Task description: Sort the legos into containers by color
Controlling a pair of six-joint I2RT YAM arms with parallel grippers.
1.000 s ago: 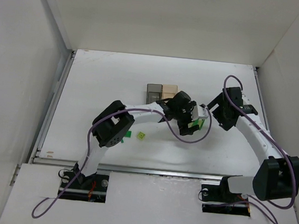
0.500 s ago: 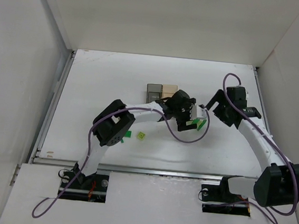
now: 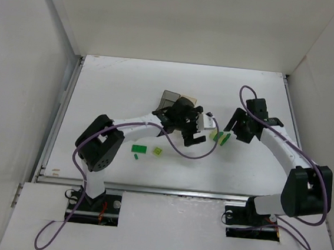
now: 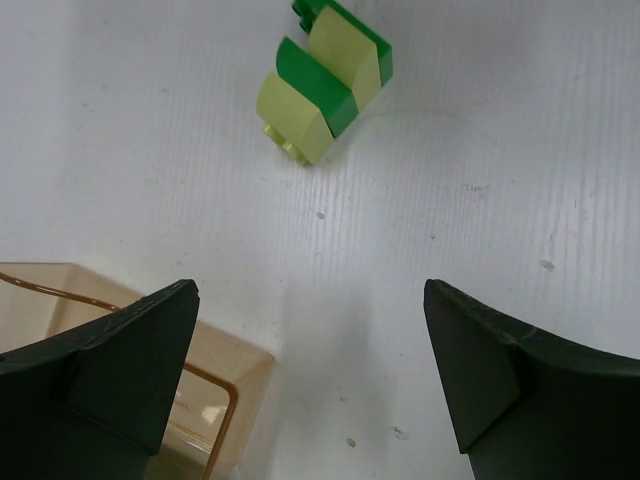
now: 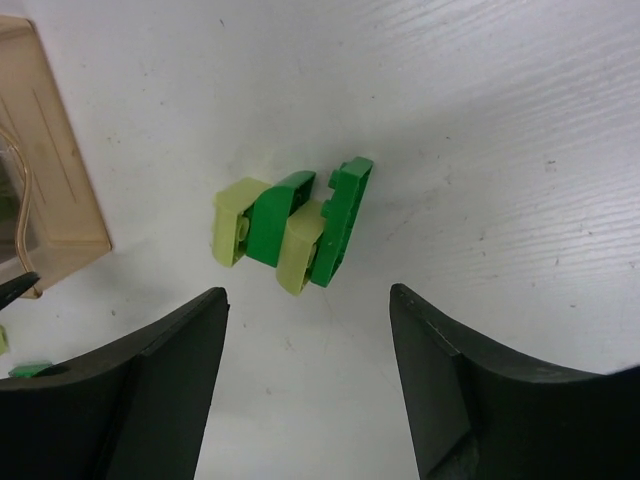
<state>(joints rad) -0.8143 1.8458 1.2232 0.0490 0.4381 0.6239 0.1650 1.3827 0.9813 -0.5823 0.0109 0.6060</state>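
A stuck-together cluster of dark green and lime legos lies on the white table between my two grippers. It also shows in the left wrist view and the right wrist view. My left gripper is open and empty, just left of the cluster, beside the pale orange-tan bin. My right gripper is open and empty, just right of the cluster. The joined grey and tan bins sit tilted behind the left wrist. A loose dark green brick and a lime brick lie at the front left.
White walls enclose the table on the left, back and right. The left arm's purple cable loops low over the table near the loose bricks. The tan bin's corner shows at the left of the right wrist view.
My left gripper has drawn back to the left, off the lego cluster, which now lies free on the table. The bins have turned slightly. The right gripper has moved closer to the cluster.
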